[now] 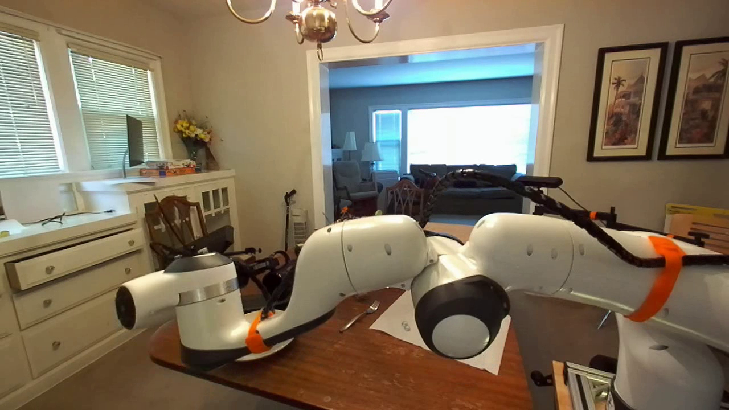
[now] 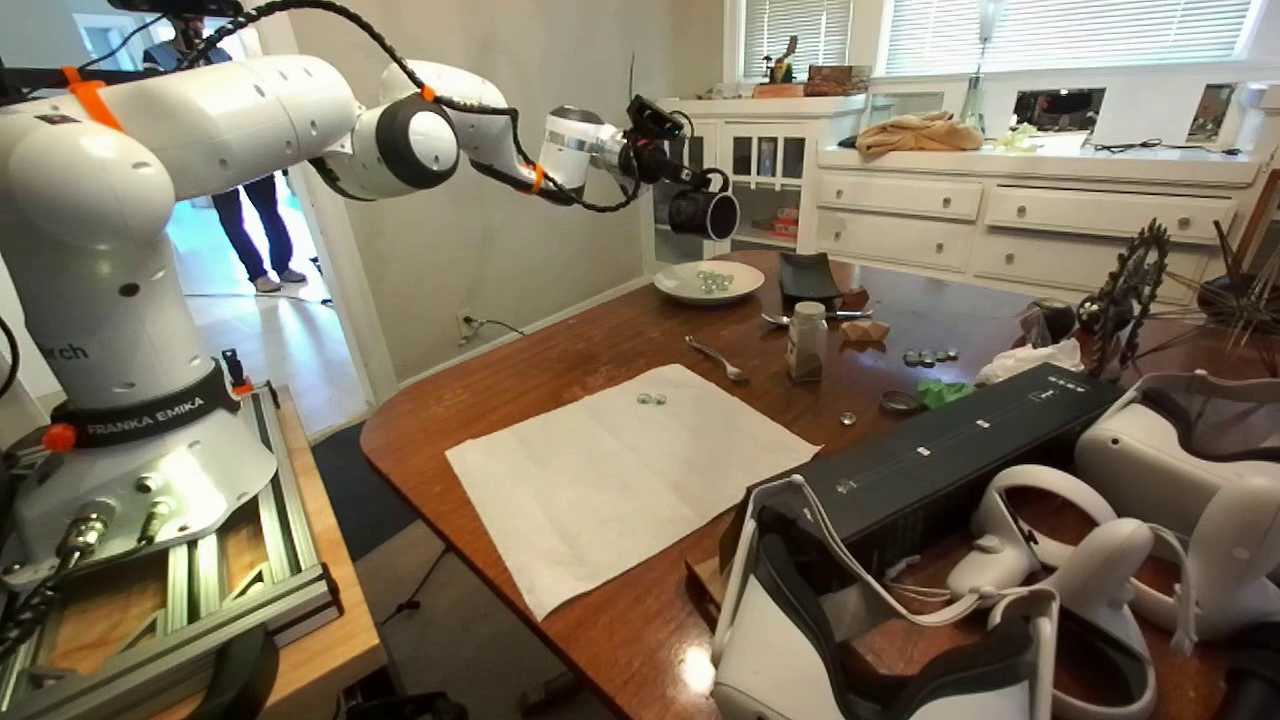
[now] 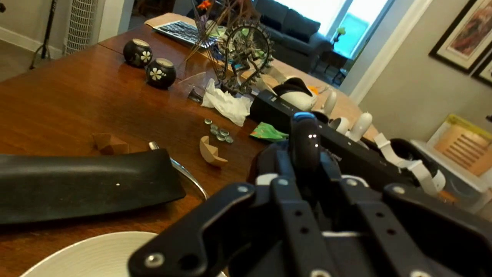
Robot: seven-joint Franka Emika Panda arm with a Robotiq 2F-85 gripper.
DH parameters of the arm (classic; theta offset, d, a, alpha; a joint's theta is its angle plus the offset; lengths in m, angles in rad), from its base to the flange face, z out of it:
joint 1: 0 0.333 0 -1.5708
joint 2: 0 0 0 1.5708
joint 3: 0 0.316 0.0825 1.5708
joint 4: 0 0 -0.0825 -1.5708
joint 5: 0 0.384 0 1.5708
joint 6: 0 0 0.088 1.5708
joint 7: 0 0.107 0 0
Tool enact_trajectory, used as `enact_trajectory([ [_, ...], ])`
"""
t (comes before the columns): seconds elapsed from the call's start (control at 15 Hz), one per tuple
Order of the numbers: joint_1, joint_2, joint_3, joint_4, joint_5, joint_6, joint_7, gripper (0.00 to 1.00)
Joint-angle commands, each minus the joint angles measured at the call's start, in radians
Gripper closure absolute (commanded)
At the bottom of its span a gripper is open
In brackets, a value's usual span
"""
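My gripper [image 3: 306,169] is shut on the handle of a black mug [image 2: 692,213]. The mug lies on its side in the air, its open mouth turned sideways, in an exterior view. In the wrist view the mug's handle [image 3: 305,144] stands up between the fingertips, and the fingers hide most of its body. Below the mug is a white plate [image 2: 672,287] with several clear glass beads [image 2: 714,281]; the plate's edge also shows in the wrist view [image 3: 92,256]. A black curved tray [image 2: 808,275] is beside the plate. I cannot see inside the mug.
A white cloth [image 2: 620,490] with two beads [image 2: 651,399] lies on the wooden table. Cutlery [image 2: 716,358], a jar [image 2: 807,342], brown folded pieces [image 2: 864,331], loose beads [image 2: 930,356], a long black box [image 2: 950,450], headsets [image 2: 800,610] and a metal figure [image 3: 246,54] are also there.
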Motion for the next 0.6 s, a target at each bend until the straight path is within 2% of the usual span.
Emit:
enact_trajectory([
  [0.0, -0.018, -0.061, 0.027, -0.042, 0.087, -0.035, 0.154, 0.95],
  [0.53, -0.062, -0.086, 0.046, -0.018, 0.291, -0.048, 0.501, 0.95],
])
